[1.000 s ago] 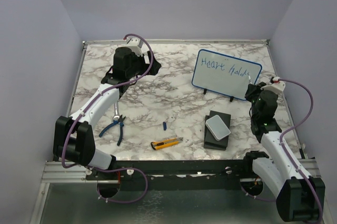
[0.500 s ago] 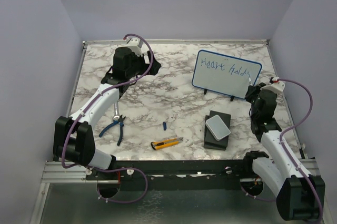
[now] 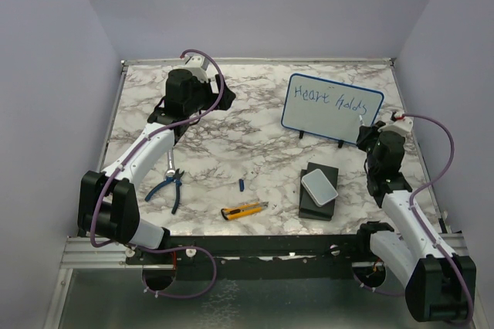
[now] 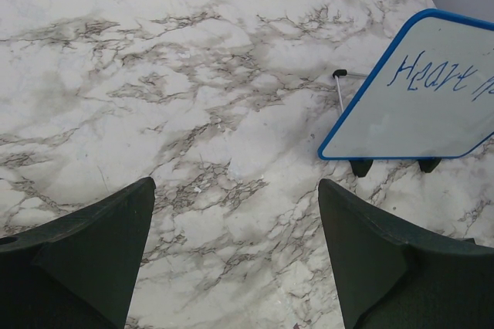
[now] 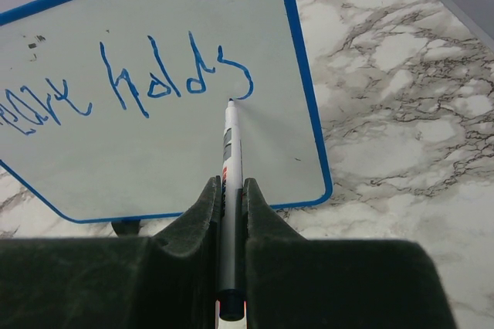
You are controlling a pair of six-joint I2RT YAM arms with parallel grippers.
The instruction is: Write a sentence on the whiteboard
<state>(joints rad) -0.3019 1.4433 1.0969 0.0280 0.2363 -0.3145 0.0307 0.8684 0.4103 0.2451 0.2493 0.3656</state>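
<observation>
The whiteboard point(image 3: 328, 109) with its blue frame stands tilted at the back right of the marble table; it also shows in the right wrist view point(image 5: 177, 128) and the left wrist view point(image 4: 432, 97). The sentence point(image 5: 131, 82) reads "Heart holds" in blue on one line point(image 3: 333, 100). My right gripper point(image 5: 232, 190) is shut on a white marker point(image 5: 230, 159), whose tip touches the board just below the final "s". In the top view the right gripper point(image 3: 369, 133) is at the board's right lower corner. My left gripper point(image 4: 235, 213) is open and empty above bare marble, far left of the board point(image 3: 220, 101).
A pale grey rounded box point(image 3: 319, 187) lies on a black block point(image 3: 319, 192) in front of the board. A yellow utility knife point(image 3: 243, 209), a small blue cap point(image 3: 241, 184) and blue-handled pliers point(image 3: 170, 184) lie toward the front. Lilac walls enclose the table.
The final "s" of "holds" has been finished. My right gripper with the marker has shifted slightly left and down along the board. The left arm has not moved.
</observation>
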